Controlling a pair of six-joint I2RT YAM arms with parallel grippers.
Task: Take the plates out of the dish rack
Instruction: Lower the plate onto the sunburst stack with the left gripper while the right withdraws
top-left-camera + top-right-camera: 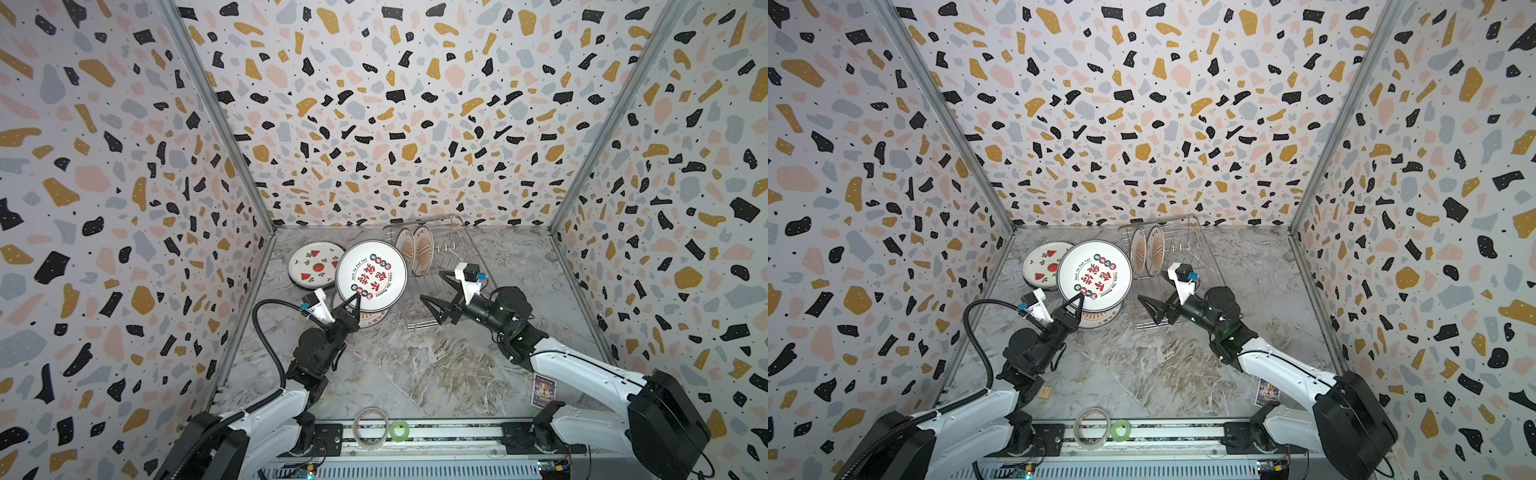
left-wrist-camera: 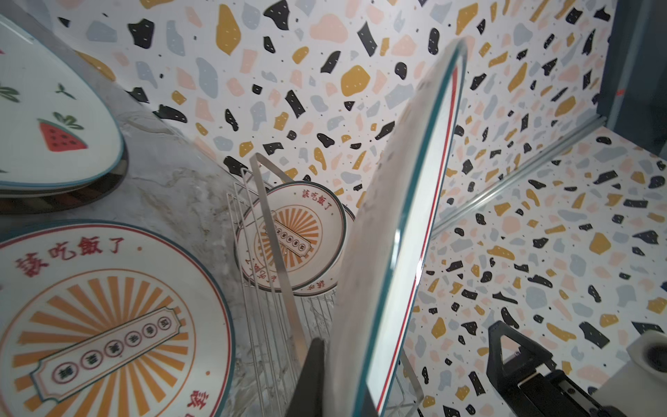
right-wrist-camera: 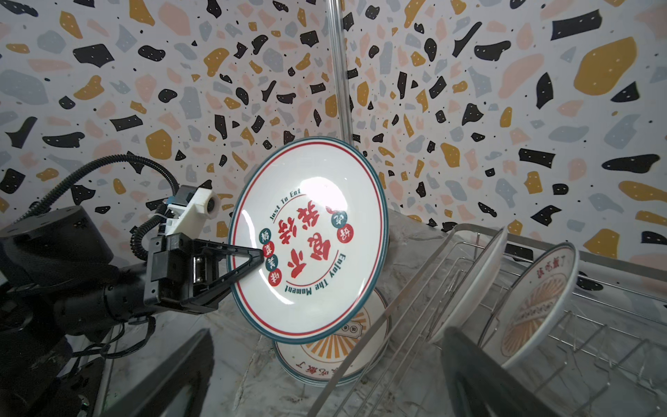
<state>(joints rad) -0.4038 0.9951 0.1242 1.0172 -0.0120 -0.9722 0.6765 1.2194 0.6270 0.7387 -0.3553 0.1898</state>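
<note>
Terrazzo-print walls (image 1: 374, 104) on three sides, grey marble-look desk (image 1: 415, 365) below. Shiny silver wire dish rack (image 1: 417, 325) sits at 12–1 o'clock on the desk, its long side running toward the back wall. Two round white ceramic plates with orange sunburst print (image 1: 423, 249) stand upright side by side in its far end.

Left arm (image 1: 316, 349) comes in from 7 o'clock. Left jaws are clamped on the near edge of a round white ceramic plate with red characters and teal-red rim (image 1: 371, 275); one of the fingers (image 3: 257, 257) lies across its face. This plate is lifted off the desk and tilted, at 11 o'clock, just off the rack's 9 o'clock side. Under it a flat sunburst plate (image 1: 374, 320) lies on the desk, partly hidden.

Round white plate with watermelon print (image 1: 316, 265) is at 10 o'clock, stacked on a darker striped plate (image 2: 104, 184).

Right arm (image 1: 503, 311) comes in from 4 o'clock. Right jaws are wide apart, holding nothing, above the rack's near end.

Clear tape roll (image 1: 355, 428) and small green tape roll (image 1: 392, 431) sit on the front rail at 6 o'clock. Printed card (image 1: 543, 390) lies at 4 o'clock, beside the right arm.
</note>
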